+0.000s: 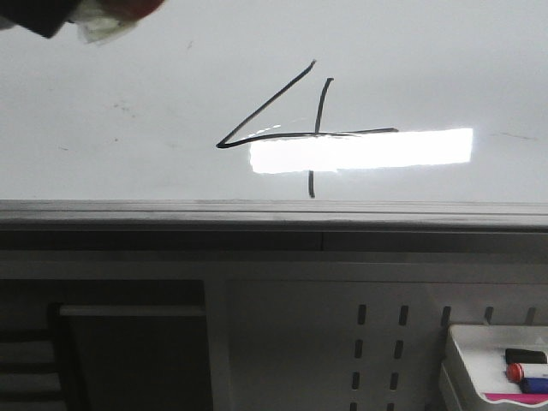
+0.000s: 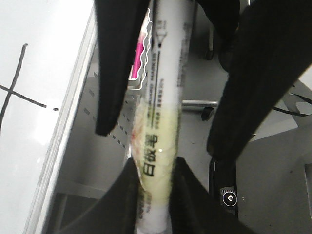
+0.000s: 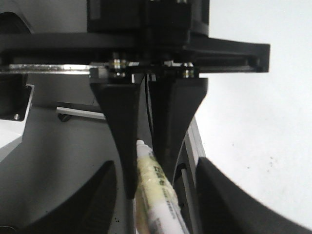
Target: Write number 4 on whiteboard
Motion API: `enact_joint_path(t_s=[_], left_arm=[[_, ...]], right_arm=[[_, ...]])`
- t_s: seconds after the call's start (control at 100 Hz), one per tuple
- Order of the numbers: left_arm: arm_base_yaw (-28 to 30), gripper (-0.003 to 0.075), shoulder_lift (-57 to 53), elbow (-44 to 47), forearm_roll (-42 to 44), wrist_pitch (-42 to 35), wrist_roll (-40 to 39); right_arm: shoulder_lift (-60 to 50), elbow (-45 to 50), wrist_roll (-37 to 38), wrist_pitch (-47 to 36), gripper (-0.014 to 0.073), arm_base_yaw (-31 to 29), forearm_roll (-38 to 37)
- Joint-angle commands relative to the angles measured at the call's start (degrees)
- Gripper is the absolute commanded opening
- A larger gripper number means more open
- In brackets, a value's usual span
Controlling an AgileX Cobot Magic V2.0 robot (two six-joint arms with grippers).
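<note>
- Hard to see: the glare patch [image 1: 364, 151] blanks out the middle of the number 4's [image 1: 308, 128] upright stroke. A dark blurry shape [image 1: 51, 17] is cut off at the front view's corner, and it is the tip of one of my grippers, but I can't tell which one.
- Counts: 1 number 4, 1 whiteboard [image 1: 128, 86], 1 marker [image 2: 163, 97] in hand, and 2 grippers.
- The 4 stands upright on the board with its long axis vertical, the bar level and the slanted stroke rising to the right. It sits off to the side of the left gripper [image 2: 156, 170], well apart from it.
- The left gripper is clamped tight on the marker's taped end.
- The right gripper [image 3: 157, 163] is nearly closed, with its fingers straddling the marker without touching it.
</note>
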Motion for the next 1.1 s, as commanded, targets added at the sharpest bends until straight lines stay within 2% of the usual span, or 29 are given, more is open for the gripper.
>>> enact_joint_path(t_s=[0.0,0.4,0.56,0.87,1.09], left_arm=[[-0.06,-0.0020,-0.48,-2.04,-2.18,-2.63,-0.72],[0.15,-0.0020,-0.38,0.40,-1.31,-2.63,-0.72],[0.15,-0.0020,0.21,3.89,-1.18,-5.86,-0.72],[0.15,-0.0020,8.31,5.30,-3.90,-8.84,0.03],[0.15,-0.0020,9.52,5.30,-5.85,-9.18,2.05]], right_arm=[[-1.53,-2.10,-0.35,-4.13,0.0332,0.02,1.05],[-4.01,-2.10,-0.35,-5.27,0.0332,0.02,1.26],[-7.16,-2.10,-0.35,-6.49,0.0332,0.02,1.26],[-8.69,-2.10,-0.35,-7.54,0.0332,-1.15,1.42],[-8.69,-2.10,-0.24,-7.54,0.0332,-1.25,1.53]])
